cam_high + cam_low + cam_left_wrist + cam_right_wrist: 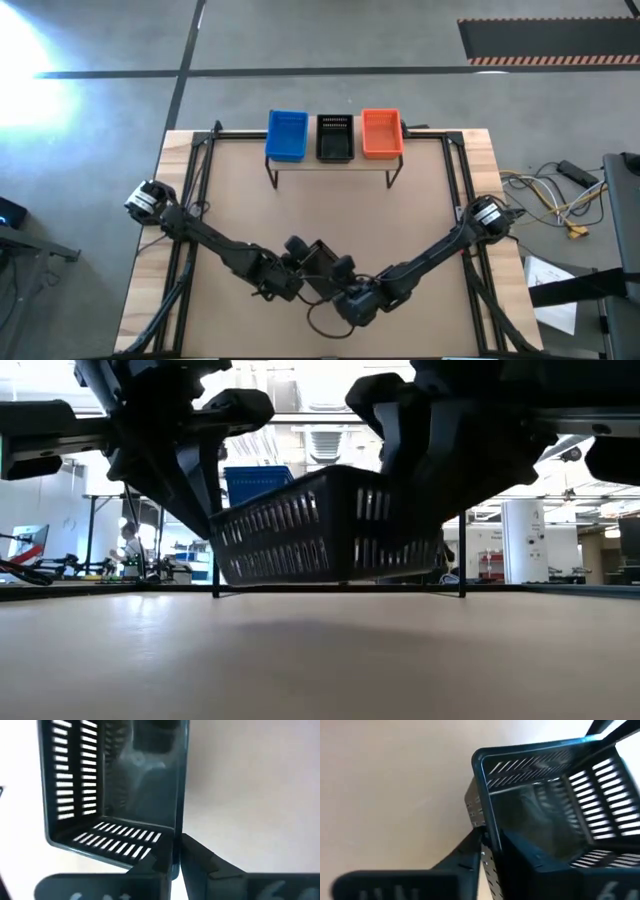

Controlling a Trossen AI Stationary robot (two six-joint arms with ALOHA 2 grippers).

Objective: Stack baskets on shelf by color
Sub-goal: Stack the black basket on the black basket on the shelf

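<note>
A black slotted basket (pixel 318 258) (pixel 320 525) hangs between both grippers over the near middle of the table, lifted clear and tilted. My left gripper (pixel 296 264) (pixel 175 862) is shut on one end of it. My right gripper (pixel 345 278) (pixel 487 852) is closing on the opposite end. The shelf (pixel 330 163) stands at the table's far edge on thin black legs. On it sit a blue basket (pixel 287 135), a black basket (pixel 335 137) and an orange basket (pixel 381 133), side by side on their bottoms. My left gripper pinches the held basket's wall at its rim (pixel 178 827), one finger inside the basket and one outside. It comes from the table's left side, slanting down. The basket is clear of the table, and this end sits higher (pixel 215 525). My right gripper is closing on the opposite wall at its rim (pixel 486 827), one finger (pixel 535 857) inside the basket and the other (pixel 462 857) outside. It comes from the table's right side, slanting down. This end of the basket sits lower (pixel 400 480).
Bare tabletop (pixel 330 215) lies between the held basket and the shelf. The table's black frame rails (pixel 195 170) run along both sides. Cables (pixel 560 205) lie on the floor to the right of the table. A person (pixel 128 545) is far off in the room behind.
</note>
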